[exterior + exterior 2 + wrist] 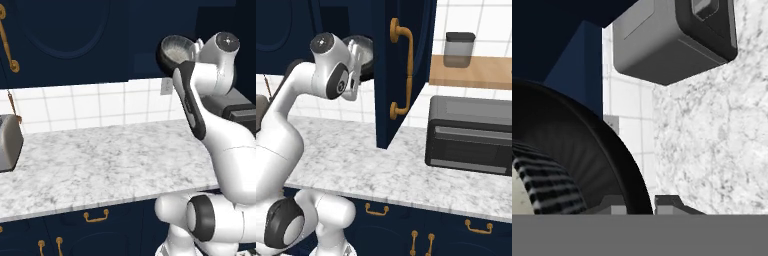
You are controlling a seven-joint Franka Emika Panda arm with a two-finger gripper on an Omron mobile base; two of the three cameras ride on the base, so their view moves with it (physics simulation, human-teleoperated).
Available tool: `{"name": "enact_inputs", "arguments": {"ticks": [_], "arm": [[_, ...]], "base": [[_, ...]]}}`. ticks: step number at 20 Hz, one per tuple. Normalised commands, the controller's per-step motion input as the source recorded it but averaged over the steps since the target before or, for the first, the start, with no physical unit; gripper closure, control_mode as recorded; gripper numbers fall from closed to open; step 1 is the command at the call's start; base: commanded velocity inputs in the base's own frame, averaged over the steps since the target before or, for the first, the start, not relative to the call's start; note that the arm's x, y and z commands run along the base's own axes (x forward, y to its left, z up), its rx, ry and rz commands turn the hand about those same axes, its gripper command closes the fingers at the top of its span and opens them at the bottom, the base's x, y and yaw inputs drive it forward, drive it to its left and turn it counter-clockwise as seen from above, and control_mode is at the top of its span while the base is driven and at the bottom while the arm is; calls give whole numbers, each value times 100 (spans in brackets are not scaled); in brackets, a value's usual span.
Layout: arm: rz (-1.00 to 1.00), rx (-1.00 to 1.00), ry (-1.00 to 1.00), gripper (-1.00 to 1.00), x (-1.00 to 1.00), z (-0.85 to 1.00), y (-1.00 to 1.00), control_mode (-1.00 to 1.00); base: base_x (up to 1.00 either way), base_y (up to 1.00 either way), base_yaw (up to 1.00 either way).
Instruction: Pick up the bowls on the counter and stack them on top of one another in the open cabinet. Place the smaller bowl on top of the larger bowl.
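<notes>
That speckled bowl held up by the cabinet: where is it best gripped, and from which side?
Probably on the rim of the larger bowl, coming in from the arm's side, with one jaw inside the thin wall and one outside. The bowl is tipped with its mouth exposed, and the gripper appears to pinch it that way.

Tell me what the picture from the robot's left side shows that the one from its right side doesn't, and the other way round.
The left base view alone shows a wall outlet on the white tiles. The right base view alone shows a grey canister on a wooden shelf and a navy cabinet door standing open. Both show the white arm raised high with a bowl at its pincer, a silver toaster, a dark toaster oven, and the marbled counter.
</notes>
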Motion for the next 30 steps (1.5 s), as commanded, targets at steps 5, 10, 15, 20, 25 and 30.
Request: {"name": "enact_inputs", "arguments": {"ticks": [5,10,15,20,25,30], "arm": [[0,0,2,100,64,0,-2,-100],[0,0,0,100,55,-1,-19,-100],[0,0,3,100,64,-12,-11,-100],[0,-1,4,100,62,-18,-3,-100],[0,0,0,100,56,-1,-4,-100],[0,0,0,-100,23,-4,0,-100]], "base": [[0,0,0],[0,0,0],[0,0,0],[0,0,0],[0,0,0],[0,0,0]]}}
